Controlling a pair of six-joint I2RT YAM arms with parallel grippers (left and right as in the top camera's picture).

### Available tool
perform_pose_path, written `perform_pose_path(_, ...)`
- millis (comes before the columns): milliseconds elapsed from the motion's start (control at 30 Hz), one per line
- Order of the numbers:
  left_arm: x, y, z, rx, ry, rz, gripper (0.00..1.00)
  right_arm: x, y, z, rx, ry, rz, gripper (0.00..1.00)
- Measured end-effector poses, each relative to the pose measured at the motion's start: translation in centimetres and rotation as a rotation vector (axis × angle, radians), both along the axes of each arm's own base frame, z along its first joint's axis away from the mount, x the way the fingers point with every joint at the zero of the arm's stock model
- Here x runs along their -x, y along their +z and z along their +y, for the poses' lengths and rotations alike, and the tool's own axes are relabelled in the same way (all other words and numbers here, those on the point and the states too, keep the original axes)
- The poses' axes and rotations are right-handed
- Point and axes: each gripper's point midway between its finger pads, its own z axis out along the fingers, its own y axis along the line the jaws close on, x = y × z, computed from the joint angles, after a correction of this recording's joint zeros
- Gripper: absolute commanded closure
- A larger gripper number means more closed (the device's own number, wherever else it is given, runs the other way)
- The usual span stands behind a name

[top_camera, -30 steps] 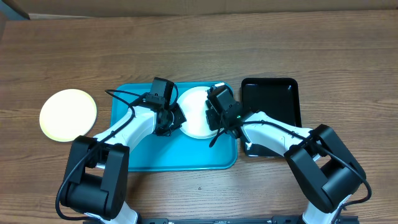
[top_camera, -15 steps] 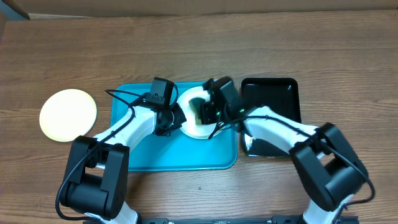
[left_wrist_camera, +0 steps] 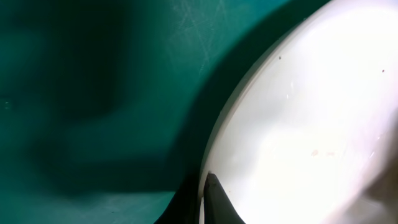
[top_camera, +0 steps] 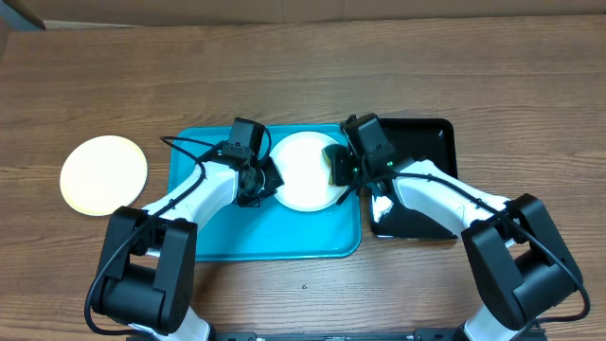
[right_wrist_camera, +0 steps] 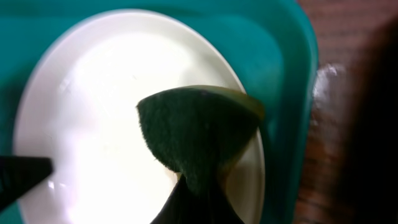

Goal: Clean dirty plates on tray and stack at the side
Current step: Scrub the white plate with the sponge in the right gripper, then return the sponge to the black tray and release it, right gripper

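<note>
One white plate (top_camera: pixel 301 172) lies in the upper right of the tray (top_camera: pixel 237 237), between both pincers. Left pincer (top_camera: pixel 262 180) is closed at its left rim. Right pincer (top_camera: pixel 341 170) is clamped on the green sponge (right_wrist_camera: pixel 193 140) over its right edge. Wiping room runs leftward; the tray rim crowds the right. A pale yellow plate (top_camera: pixel 104 175) sits well apart on the desk (top_camera: pixel 303 66).

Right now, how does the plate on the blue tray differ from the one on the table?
The white plate sits in the tray; the yellow plate lies on the table. The right gripper holds a sponge over the white plate; nothing touches the yellow plate. Both are round.
</note>
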Motion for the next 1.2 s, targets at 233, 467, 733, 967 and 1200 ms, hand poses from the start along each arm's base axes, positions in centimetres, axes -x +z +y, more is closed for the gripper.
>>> perform_pose_path(233,0.0,0.0,0.0,0.003,0.0,0.0,0.96,1.2,-1.6,1.2,-0.007,0.038,0.001,0.96)
perform_pose_path(467,0.0,0.0,0.0,0.003,0.0,0.0,0.96,3.0,-1.2,5.7,-0.057,0.148,-0.041,0.96)
perform_pose_path(733,0.0,0.0,0.0,0.002,0.0,0.001,0.96,2.5,0.6,7.3,-0.146,0.183,-0.035,0.96)
perform_pose_path(967,0.0,0.0,0.0,0.002,0.0,0.001,0.96,-1.8,4.8,0.2,-0.135,0.011,-0.038,0.96)
perform_pose_path(1200,0.0,0.0,0.0,0.003,0.0,0.0,0.96,-1.2,3.9,-9.0,0.04,-0.096,0.065,0.96)
